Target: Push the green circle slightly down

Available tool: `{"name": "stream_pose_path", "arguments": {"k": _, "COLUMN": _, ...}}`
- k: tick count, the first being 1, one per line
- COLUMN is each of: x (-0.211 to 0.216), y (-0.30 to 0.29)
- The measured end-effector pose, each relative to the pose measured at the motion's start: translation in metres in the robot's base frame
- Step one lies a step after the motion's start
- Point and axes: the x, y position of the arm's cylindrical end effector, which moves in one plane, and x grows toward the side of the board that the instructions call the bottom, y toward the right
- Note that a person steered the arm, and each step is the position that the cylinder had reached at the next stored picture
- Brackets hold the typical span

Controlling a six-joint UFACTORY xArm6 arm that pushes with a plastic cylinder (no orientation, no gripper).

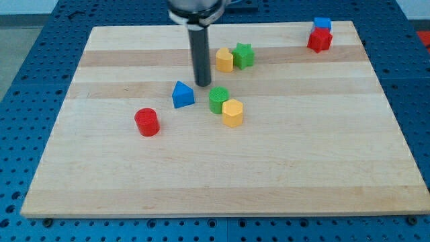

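The green circle point(218, 99) sits near the middle of the wooden board point(222, 168). A yellow hexagon block point(232, 113) touches it at its lower right. My tip point(202, 85) is just above and to the left of the green circle, a small gap apart. The dark rod runs straight up from it toward the view's top. A blue block with a pointed top point(182, 94) lies just left of my tip.
A red cylinder point(146, 122) lies to the lower left. A yellow block point(224, 60) and a green star point(244, 55) sit together above the green circle. A red block point(320, 40) and a blue block point(322, 24) sit at the board's top right corner.
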Motion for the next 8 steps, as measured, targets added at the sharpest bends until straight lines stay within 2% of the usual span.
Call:
{"name": "stream_pose_path", "arguments": {"k": 1, "x": -0.011, "y": 0.03}}
{"name": "stream_pose_path", "arguments": {"k": 5, "x": 0.006, "y": 0.05}}
{"name": "stream_pose_path", "arguments": {"k": 7, "x": 0.026, "y": 0.04}}
{"name": "stream_pose_path", "arguments": {"k": 8, "x": 0.037, "y": 0.017}}
